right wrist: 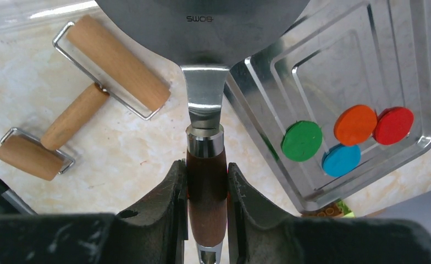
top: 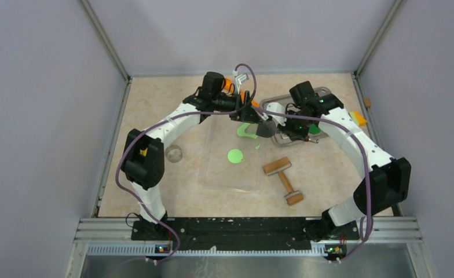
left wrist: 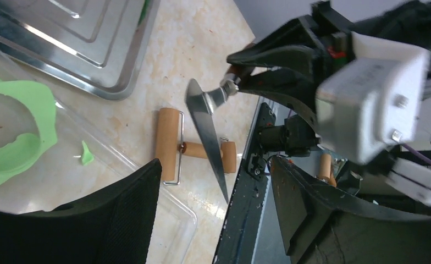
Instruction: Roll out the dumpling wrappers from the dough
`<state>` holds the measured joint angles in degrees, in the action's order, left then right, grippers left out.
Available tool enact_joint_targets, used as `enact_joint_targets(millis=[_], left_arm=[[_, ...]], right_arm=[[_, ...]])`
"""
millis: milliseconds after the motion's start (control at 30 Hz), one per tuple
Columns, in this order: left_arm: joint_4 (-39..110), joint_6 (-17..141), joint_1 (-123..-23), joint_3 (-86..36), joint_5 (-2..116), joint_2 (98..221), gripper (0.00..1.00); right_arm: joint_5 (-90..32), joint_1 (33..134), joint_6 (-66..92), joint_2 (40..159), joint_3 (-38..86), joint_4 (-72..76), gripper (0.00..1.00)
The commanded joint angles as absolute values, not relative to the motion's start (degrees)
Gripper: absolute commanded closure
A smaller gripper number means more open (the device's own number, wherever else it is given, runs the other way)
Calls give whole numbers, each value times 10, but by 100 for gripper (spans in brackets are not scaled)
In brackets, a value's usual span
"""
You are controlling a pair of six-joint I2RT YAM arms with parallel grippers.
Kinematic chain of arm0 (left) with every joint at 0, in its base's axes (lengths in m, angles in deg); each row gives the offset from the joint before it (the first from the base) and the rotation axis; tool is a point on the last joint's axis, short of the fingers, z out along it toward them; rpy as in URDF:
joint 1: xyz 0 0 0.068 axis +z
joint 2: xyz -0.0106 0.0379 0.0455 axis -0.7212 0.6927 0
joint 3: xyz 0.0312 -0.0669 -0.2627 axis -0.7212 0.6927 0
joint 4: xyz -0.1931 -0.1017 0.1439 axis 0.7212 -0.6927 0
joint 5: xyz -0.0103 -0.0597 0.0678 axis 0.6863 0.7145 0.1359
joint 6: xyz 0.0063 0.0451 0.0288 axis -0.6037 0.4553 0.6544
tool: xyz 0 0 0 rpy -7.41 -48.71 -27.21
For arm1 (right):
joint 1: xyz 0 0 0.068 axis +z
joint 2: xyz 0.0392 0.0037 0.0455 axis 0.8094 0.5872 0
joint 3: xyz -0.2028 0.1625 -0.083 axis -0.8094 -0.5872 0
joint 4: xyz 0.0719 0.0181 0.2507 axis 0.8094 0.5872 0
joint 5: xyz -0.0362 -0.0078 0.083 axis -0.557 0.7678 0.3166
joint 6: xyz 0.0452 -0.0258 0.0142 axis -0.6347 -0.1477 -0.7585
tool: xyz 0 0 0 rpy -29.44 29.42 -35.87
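Right tool point(right wrist: 206, 176) pinches spatula point(right wrist: 205, 107) handle (blade cut off); left tool point(left wrist: 216, 165) spread.

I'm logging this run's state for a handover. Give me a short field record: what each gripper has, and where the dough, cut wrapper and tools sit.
left gripper: open, empty, near the dough
right gripper: shut on spatula handle
dough: thin sheet with a round hole, on clear mat
dumpling wrapper: one disc on the mat, apart from the sheet
roller: lying free, right of the mat
metal tray: holds four coloured discs
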<state>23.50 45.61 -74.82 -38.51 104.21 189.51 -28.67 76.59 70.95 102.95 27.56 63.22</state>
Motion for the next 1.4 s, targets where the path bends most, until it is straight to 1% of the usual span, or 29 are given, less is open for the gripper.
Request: enact_joint_targets(millis=[0, 67, 133, 200, 233, 267, 300, 367, 467, 500, 533, 600, 667, 733, 800, 833, 900, 933, 1033, 1167, 1367], left_arm=[[251, 431, -748, -403, 984, 1915, 24], [243, 428, -748, -404, 954, 1920, 24], [255, 418, -748, -403, 961, 1926, 25], [273, 409, -748, -401, 978, 1931, 30], [288, 404, -748, -400, 990, 1933, 35], [307, 396, -747, -396, 1007, 1935, 44], [327, 383, -746, -390, 1026, 1937, 55], [388, 349, -741, -375, 1053, 1939, 75], [457, 301, -729, -349, 1077, 1939, 98], [471, 290, -723, -342, 1083, 1938, 100], [491, 276, -716, -334, 1088, 1938, 100], [533, 242, -699, -316, 1103, 1937, 100], [609, 192, -677, -290, 1122, 1934, 100], [672, 129, -660, -260, 1133, 1930, 100], [721, 99, -653, -243, 1145, 1925, 100], [734, 89, -652, -238, 1152, 1923, 100], [754, 75, -652, -231, 1162, 1919, 100], [762, 72, -652, -228, 1164, 1918, 100], [765, 77, -652, -223, 1165, 1914, 100], [765, 66, -652, -225, 1166, 1917, 100], [761, 63, -652, -228, 1163, 1918, 100]], right_arm=[[-287, 801, 675, 1037, 333, 602, 100], [-278, 805, 665, 1046, 351, 599, 100], [-266, 808, 659, 1055, 368, 600, 100], [-263, 815, 658, 1062, 379, 598, 100], [-262, 818, 658, 1065, 384, 598, 100], [-262, 822, 659, 1069, 387, 598, 100], [-261, 825, 659, 1071, 389, 597, 100], [-257, 827, 652, 1074, 391, 592, 100], [-254, 827, 630, 1072, 389, 581, 100], [-255, 827, 621, 1069, 387, 573, 100], [-256, 827, 609, 1063, 382, 565, 96], [-264, 827, 575, 1051, 378, 550, 69], [-255, 812, 519, 1034, 381, 536, 43], [-193, 772, 435, 1012, 385, 517, 28], [-107, 707, 304, 985, 372, 477, 13], [-64, 677, 236, 976, 357, 451, 9], [29, 630, 119, 974, 323, 403, 8], [74, 620, 86, 983, 310, 397, 8], [180, 617, 42, 995, 272, 366, 11], [217, 617, 4, 1000, 232, 328, 12], [230, 617, -24, 1018, 228, 289, 22]])
